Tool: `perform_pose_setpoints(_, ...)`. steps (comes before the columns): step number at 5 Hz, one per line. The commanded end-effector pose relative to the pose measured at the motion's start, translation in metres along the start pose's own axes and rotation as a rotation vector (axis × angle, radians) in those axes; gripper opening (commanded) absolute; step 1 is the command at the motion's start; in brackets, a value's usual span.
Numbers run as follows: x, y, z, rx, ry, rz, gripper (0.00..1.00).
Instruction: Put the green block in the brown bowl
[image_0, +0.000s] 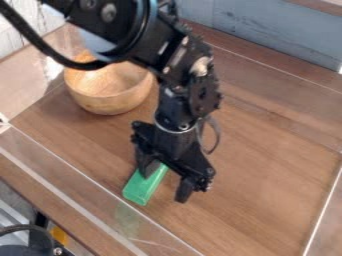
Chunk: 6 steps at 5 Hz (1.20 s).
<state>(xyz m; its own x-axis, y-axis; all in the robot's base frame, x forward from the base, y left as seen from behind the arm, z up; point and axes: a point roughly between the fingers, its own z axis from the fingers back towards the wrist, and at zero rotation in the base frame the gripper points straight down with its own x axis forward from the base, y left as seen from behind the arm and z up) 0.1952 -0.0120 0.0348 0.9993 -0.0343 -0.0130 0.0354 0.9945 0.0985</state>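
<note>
The green block (143, 186) lies flat on the wooden table near its front edge, its far end hidden under my gripper. My gripper (166, 177) points straight down over that far end, jaws open, the left finger over the block, the other off to its right and low to the table. I see no contact with the block. The brown bowl (107, 88) stands at the back left, empty and partly hidden behind my arm.
A clear raised rim (80, 200) runs along the table's front and left edges. Bare wooden table top (274, 150) stretches to the right of the gripper. A blue-grey wall stands behind the table.
</note>
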Motion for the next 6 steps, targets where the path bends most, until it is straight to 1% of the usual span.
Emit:
perform_pose_setpoints(1,-0.001,0.002,0.004,-0.003,-0.022,-0.007,1.0)
perform_pose_setpoints(2,-0.006,0.002,0.005,-0.001,-0.022,-0.027,1.0)
perform_pose_setpoints(4,0.008,0.006,0.025,0.018,-0.025,-0.07,1.0)
perform_pose_setpoints(5,0.018,0.013,0.026,0.016,-0.026,-0.05,1.0)
perform_pose_setpoints(6,0.024,0.016,0.024,0.015,-0.027,-0.048,1.0)
